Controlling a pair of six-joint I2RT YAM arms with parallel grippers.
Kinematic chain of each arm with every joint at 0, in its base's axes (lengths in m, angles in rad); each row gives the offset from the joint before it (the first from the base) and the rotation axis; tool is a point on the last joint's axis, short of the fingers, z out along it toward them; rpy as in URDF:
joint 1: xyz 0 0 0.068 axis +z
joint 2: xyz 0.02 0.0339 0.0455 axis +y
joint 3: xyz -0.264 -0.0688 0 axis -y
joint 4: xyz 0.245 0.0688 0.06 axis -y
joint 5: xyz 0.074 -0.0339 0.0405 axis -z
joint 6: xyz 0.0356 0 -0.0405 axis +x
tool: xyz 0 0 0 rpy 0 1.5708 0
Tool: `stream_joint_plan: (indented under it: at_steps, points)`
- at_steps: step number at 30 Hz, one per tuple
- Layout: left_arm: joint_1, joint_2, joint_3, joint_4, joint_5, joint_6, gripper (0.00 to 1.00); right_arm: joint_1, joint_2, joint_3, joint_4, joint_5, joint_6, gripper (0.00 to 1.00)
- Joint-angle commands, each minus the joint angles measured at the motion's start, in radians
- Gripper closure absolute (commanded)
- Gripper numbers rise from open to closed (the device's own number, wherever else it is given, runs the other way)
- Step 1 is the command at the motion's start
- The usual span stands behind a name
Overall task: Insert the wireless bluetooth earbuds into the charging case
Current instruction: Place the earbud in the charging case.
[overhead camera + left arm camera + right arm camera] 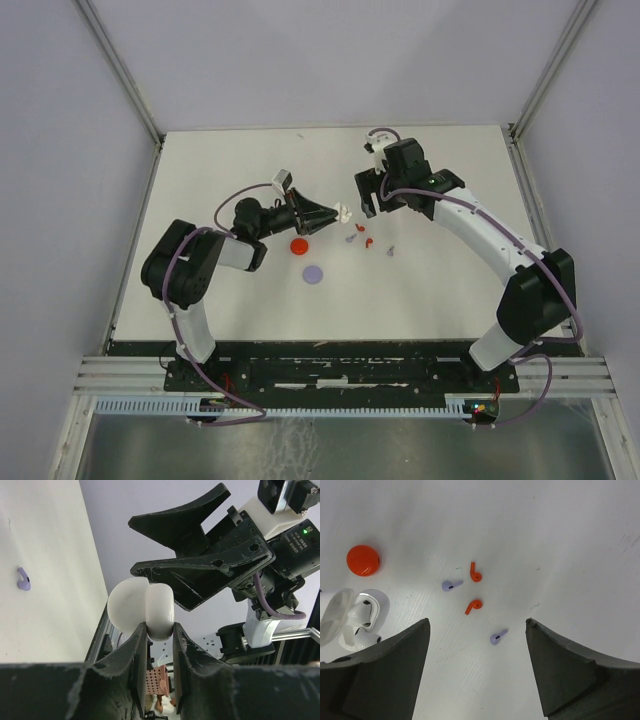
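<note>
My left gripper (160, 630) is shut on the white charging case (159, 605), holding it above the table with its lid open. From the right wrist, the case (355, 622) shows two white earbuds (362, 614) seated inside. Loose on the table lie two red earbuds (475, 573) (474, 605) and two pale purple ones (451, 585) (497, 636). My right gripper (477, 622) hangs open and empty above them, just right of the case (343, 213). From above, the left gripper (335, 215) and right gripper (372, 200) are close together.
A red round disc (299, 245) and a pale purple disc (315, 273) lie on the white table (220, 180), just below the left gripper. The red disc (363, 560) also shows in the right wrist view. Grey walls enclose the table on three sides.
</note>
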Motion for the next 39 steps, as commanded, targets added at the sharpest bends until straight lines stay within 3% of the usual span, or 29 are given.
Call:
stream_joint_plan:
  at_steps: [1, 24, 39]
  points:
    - [-0.001, -0.04, 0.04, -0.034, 0.06, 0.104, 0.97, -0.006, -0.006, 0.062, -0.06, -0.048, -0.041, 0.15]
    - [-0.012, -0.024, 0.092, -0.119, 0.084, 0.148, 0.97, -0.005, 0.049, -0.009, 0.016, -0.226, -0.01, 0.2]
    - [-0.016, -0.007, 0.144, -0.208, 0.041, 0.184, 0.97, 0.0, 0.002, -0.067, 0.03, -0.241, -0.003, 0.21]
